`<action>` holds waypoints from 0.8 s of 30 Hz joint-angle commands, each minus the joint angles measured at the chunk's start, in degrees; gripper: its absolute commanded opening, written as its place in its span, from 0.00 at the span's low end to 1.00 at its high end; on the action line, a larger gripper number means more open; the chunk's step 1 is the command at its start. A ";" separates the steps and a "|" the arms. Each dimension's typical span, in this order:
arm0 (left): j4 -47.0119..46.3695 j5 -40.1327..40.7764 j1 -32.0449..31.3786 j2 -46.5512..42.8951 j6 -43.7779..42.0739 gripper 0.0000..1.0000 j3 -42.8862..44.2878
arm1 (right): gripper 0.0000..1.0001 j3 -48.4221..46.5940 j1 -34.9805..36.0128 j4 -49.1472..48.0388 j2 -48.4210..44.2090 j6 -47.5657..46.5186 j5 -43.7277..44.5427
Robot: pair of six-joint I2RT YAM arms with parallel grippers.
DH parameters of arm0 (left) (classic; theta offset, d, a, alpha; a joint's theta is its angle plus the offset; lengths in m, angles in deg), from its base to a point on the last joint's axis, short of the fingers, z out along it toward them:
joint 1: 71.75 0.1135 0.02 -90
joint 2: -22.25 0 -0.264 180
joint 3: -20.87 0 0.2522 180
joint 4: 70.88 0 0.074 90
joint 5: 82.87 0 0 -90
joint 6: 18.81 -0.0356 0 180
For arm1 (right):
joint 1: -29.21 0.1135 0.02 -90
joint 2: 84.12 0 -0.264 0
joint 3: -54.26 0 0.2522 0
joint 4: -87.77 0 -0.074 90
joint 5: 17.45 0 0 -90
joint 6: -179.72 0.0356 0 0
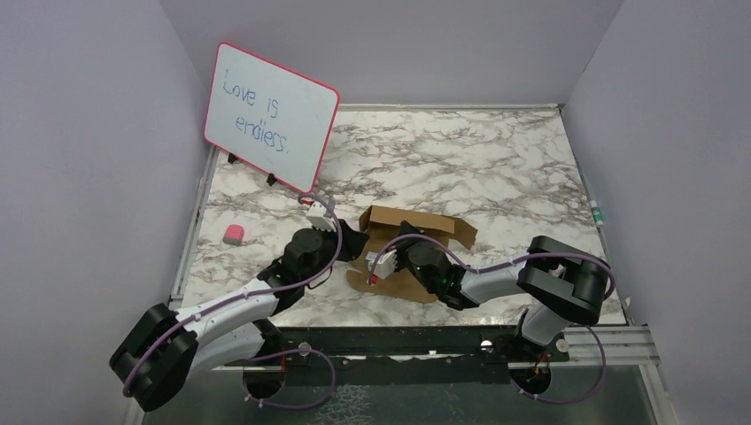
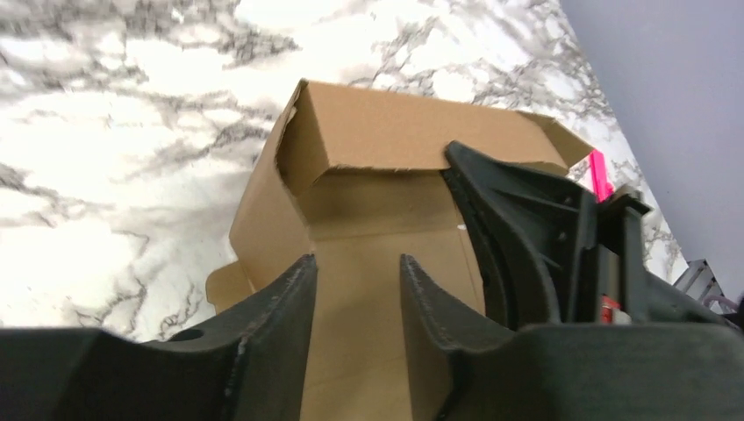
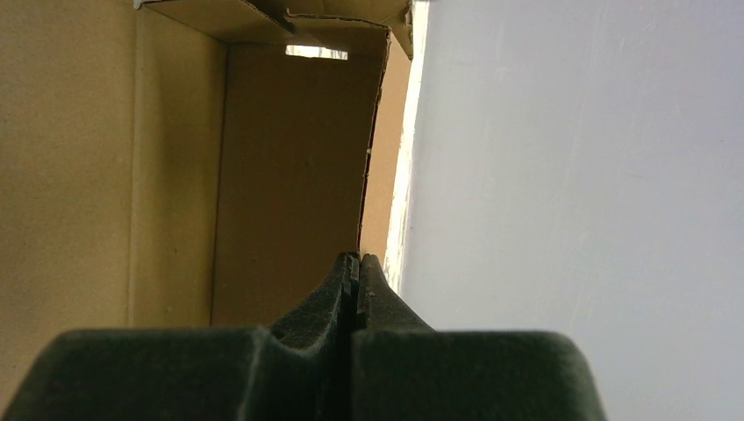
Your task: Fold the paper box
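Observation:
The paper box [image 1: 416, 226] is brown cardboard, half folded, with its back wall raised, in the middle of the marble table. My left gripper [image 1: 354, 243] is open at the box's left side; in the left wrist view its fingers [image 2: 358, 260] straddle the flat bottom panel [image 2: 377, 289] below the raised wall [image 2: 395, 132]. My right gripper [image 1: 403, 243] reaches into the box from the right. In the right wrist view it [image 3: 358, 256] is shut, with the thin edge of an upright box flap [image 3: 289, 175] running into its tips. The right gripper also shows in the left wrist view [image 2: 535, 228].
A pink-framed whiteboard [image 1: 270, 115] stands at the back left. A small pink block [image 1: 233, 234] lies near the table's left edge. Grey walls close in the left, back and right sides. A metal rail [image 1: 584, 341] runs along the near edge.

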 commanded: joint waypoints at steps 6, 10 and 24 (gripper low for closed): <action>6.13 5.34 1.31 -11.09 -10.77 0.48 -0.09 | 0.01 1.21 0.40 2.02 0.61 0.57 0.61; 8.54 6.97 5.80 -11.49 -11.79 0.49 0.87 | 0.01 1.21 0.40 2.36 -0.11 0.83 0.23; -1.03 -8.55 16.20 7.06 -13.75 0.55 2.47 | 0.01 0.77 0.40 3.52 -0.88 1.14 -0.39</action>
